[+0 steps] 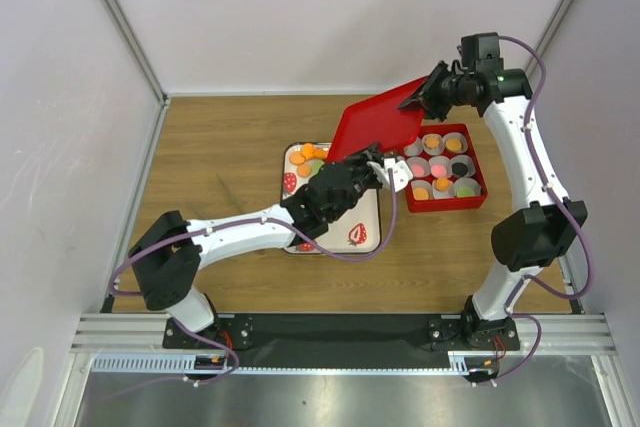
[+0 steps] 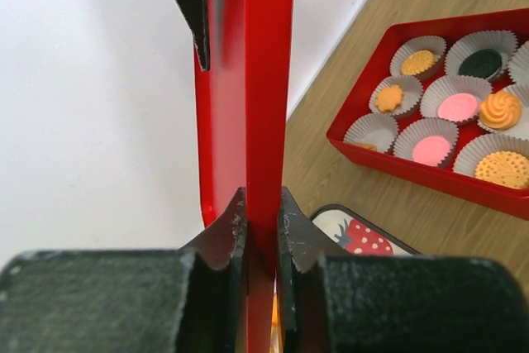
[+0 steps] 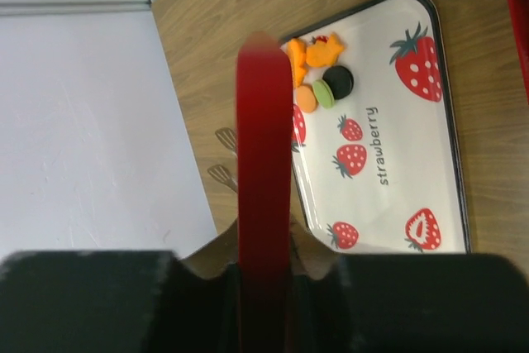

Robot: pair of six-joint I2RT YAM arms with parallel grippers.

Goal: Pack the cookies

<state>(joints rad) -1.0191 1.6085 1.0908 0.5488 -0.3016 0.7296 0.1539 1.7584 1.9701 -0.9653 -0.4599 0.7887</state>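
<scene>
Now left gripper [image 2: 260,214] and right gripper [image 3: 263,247] both pinch a flat red plastic lid [image 1: 372,127] tilted beside the red plastic box [image 2: 413,172]; likely lidding, needing level lowering.

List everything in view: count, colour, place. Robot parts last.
red lid: one, red, held off the table above the tray's far end
red box: one, red, on the table right of the tray
paper cups: about nine, white, in rows inside the red box
cookies in cups: at least seven, orange, pink and one dark, one per cup
loose cookies: at least five, orange, green and black, at the tray's far left corner
strawberry tray: one, white with red strawberries, table centre
table: one, brown wood
left gripper: one, black, jaws shut on the lid's near edge
right gripper: one, black, jaws shut on the lid's far corner
</scene>
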